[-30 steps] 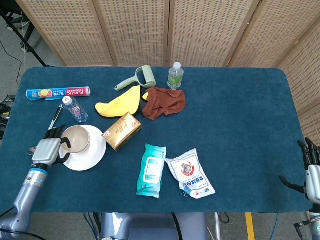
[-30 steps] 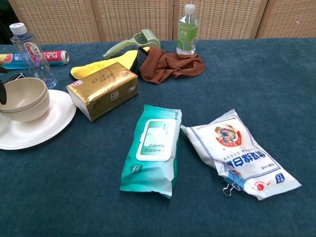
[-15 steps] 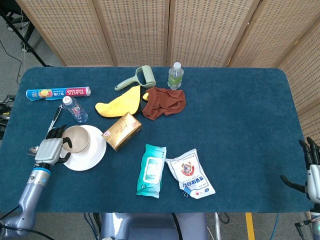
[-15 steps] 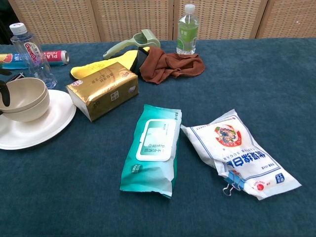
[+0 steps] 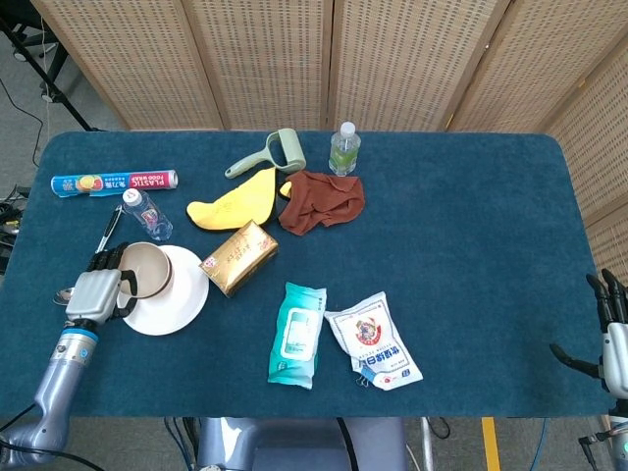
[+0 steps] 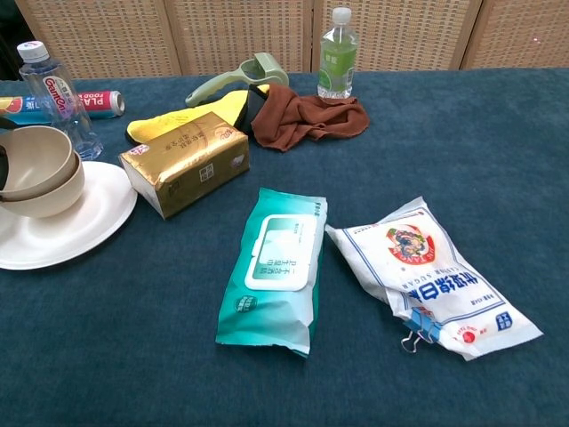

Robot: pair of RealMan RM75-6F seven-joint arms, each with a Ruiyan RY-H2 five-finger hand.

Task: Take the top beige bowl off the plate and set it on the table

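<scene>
Two stacked beige bowls sit on the left part of a white plate [image 5: 183, 302] [image 6: 82, 229] near the table's front left. The top beige bowl [image 5: 150, 268] [image 6: 34, 158] is tilted, its left side raised off the lower bowl [image 6: 46, 197]. My left hand [image 5: 96, 291] is at the bowl's left rim and grips it; in the chest view only a dark fingertip shows at the frame's left edge. My right hand [image 5: 614, 341] hangs off the table's front right corner, fingers apart and holding nothing.
A gold box [image 5: 238, 257] [image 6: 185, 160] lies just right of the plate. A small water bottle [image 5: 147, 214] [image 6: 50, 89] stands behind it. A wipes pack [image 5: 297, 334] and a sugar bag [image 5: 373, 339] lie in the front middle. Cloths and a roller lie farther back.
The top bowl has tipped up on its left side, away from the lower bowl, with my left hand on its rim. The right hand has stayed put.
</scene>
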